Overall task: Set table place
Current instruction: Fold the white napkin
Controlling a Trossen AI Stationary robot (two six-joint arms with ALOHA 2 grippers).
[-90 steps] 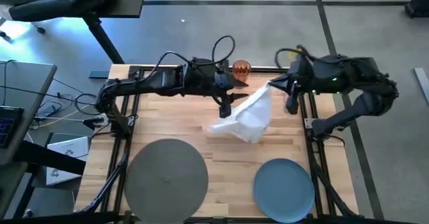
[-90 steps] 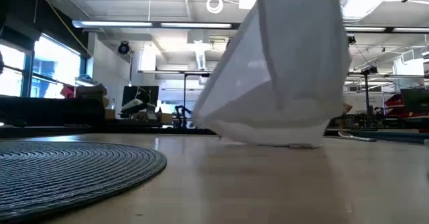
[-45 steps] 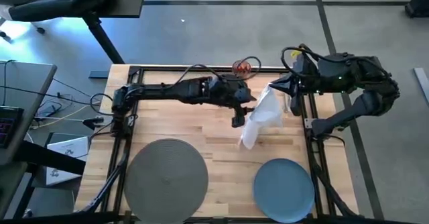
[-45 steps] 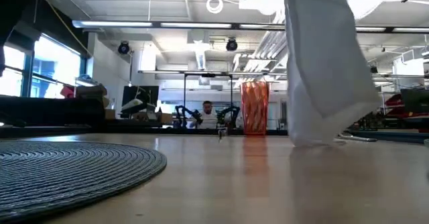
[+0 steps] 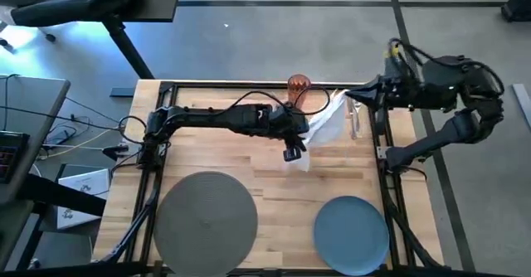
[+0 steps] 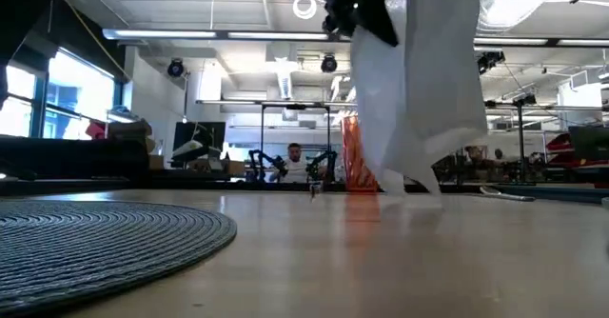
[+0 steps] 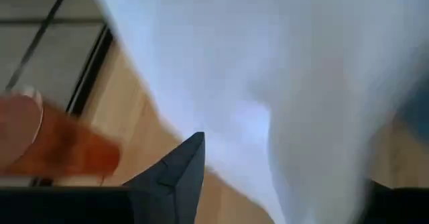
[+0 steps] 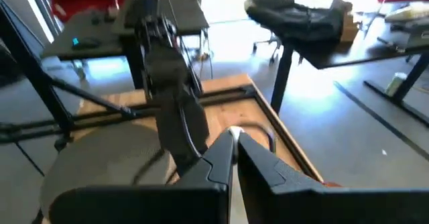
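Only the right (image 5: 353, 94) gripper clamps the napkin (image 5: 325, 124) aloft; advise lowering it flat beside the placemat (image 5: 205, 216).

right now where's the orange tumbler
In the high view, the orange tumbler stands at the table's far edge, near the middle, just behind the white napkin.

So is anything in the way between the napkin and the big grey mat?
Nothing visible is. The napkin hangs between the left gripper and the right gripper. Between it and the grey placemat the table is bare wood. The orange tumbler and blue plate stand off that path.
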